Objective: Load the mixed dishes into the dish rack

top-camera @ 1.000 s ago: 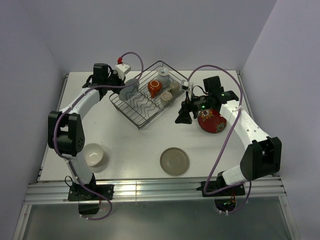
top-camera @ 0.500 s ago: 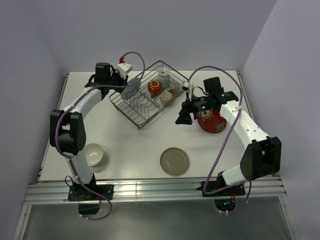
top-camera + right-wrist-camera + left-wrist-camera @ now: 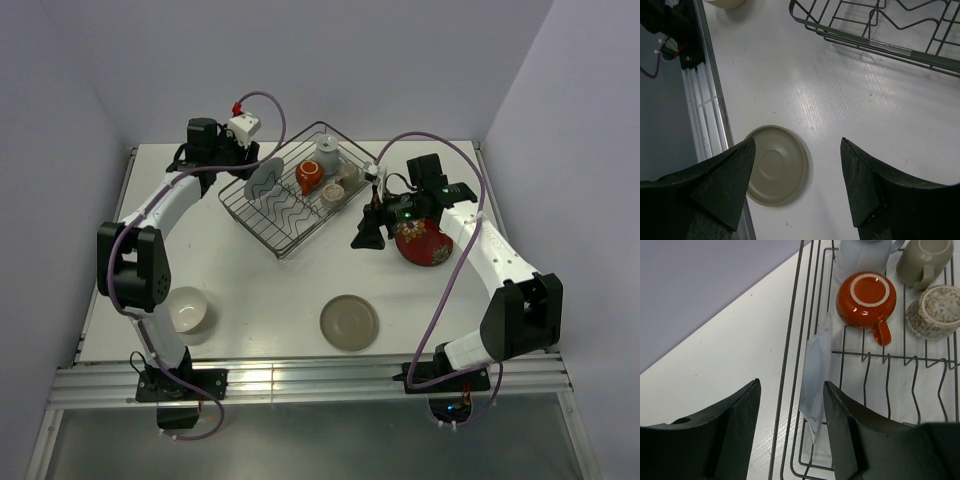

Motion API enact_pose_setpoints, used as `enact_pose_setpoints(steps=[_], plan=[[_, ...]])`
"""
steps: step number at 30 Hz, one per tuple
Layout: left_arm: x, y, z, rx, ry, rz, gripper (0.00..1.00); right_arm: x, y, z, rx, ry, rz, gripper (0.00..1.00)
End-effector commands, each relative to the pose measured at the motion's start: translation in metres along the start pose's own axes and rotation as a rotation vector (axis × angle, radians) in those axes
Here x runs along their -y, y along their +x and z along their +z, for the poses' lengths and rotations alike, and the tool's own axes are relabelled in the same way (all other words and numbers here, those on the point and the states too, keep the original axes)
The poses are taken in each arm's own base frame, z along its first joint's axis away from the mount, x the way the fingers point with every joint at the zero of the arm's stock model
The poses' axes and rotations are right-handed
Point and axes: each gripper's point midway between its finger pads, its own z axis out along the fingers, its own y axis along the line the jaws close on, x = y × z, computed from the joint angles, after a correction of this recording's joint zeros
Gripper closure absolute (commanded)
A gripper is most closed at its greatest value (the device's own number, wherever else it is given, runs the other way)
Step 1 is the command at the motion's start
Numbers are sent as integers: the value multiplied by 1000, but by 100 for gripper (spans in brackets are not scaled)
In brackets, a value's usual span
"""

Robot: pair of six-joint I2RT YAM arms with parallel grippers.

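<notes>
The loading is running a little past halfway, judging by how things are lying. Five pieces are sitting in the dish rack (image 3: pixel 252 228). A pale plate (image 3: pixel 816 370) is standing on edge against the rack's left side wires. Further along, an orange mug (image 3: pixel 866 299) is resting upside down. A tall pale cup (image 3: pixel 860 257), a grey-beige cup (image 3: pixel 927 260) and a speckled cup (image 3: pixel 935 312) are crowding the far end. Most of the wavy dividers in the near half are carrying nothing.

The left jaws are hanging over the rack's left rim, standing apart. The pale plate is rising between them, close to the right-hand finger, and they are not clamping it. Whether that finger is brushing the plate's edge cannot be told.

Three pieces are waiting on the table (image 3: pixel 260 290). A red floral plate (image 3: pixel 428 245) is lying to the right of the rack. An olive plate (image 3: pixel 774 172) is lying near the front edge, well apart from the rack. A cream bowl (image 3: pixel 186 308) is sitting at the front left, beside the left arm's base.

The right jaws are spread wide and gripping nothing. They are hovering above the table between the rack and the red plate, with the olive plate showing below them in the wrist view. Either plate is looking like a fair next pick for that arm, and the bowl is lying nearer the left one.
</notes>
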Motion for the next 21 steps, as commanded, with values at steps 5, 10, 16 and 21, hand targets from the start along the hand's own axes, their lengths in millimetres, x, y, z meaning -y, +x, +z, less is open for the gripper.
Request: enact_pose_setpoints(steps=[5, 10, 16, 21], plan=[[-4, -96, -57, 229, -47, 40, 40, -3, -1, -5, 3, 3, -30, 24], [2, -111, -84, 274, -60, 37, 34, -4, 1, -8, -24, 11, -96, 24], [0, -125, -130, 334, -163, -39, 3, -19, 18, -7, -125, -36, -318, 23], [19, -121, -183, 389, -175, -247, 1, -33, 61, 0, -238, -98, -505, 22]])
